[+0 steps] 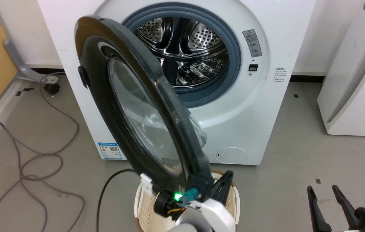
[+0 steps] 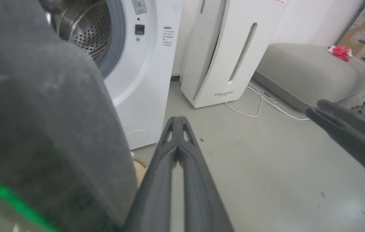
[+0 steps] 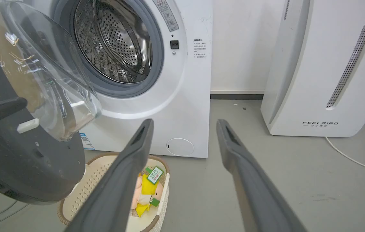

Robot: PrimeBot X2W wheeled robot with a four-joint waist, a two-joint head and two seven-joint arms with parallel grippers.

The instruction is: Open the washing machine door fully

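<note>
The washing machine door [image 1: 131, 112] stands swung out from the washing machine [image 1: 260, 106], its lower rim just beside the left tool [image 2: 178, 120], whose fingers are pressed together on nothing. The right tool [image 1: 322, 190] is spread wide and empty, well apart from the door. Grey floor [image 1: 282, 154] lies below the right tool. The right wrist view shows a yellow toy [image 3: 143, 193] in the basket [image 3: 87, 188] beneath the door, and the left wrist view shows a grey cushion [image 2: 308, 69] beyond the tool.
</note>
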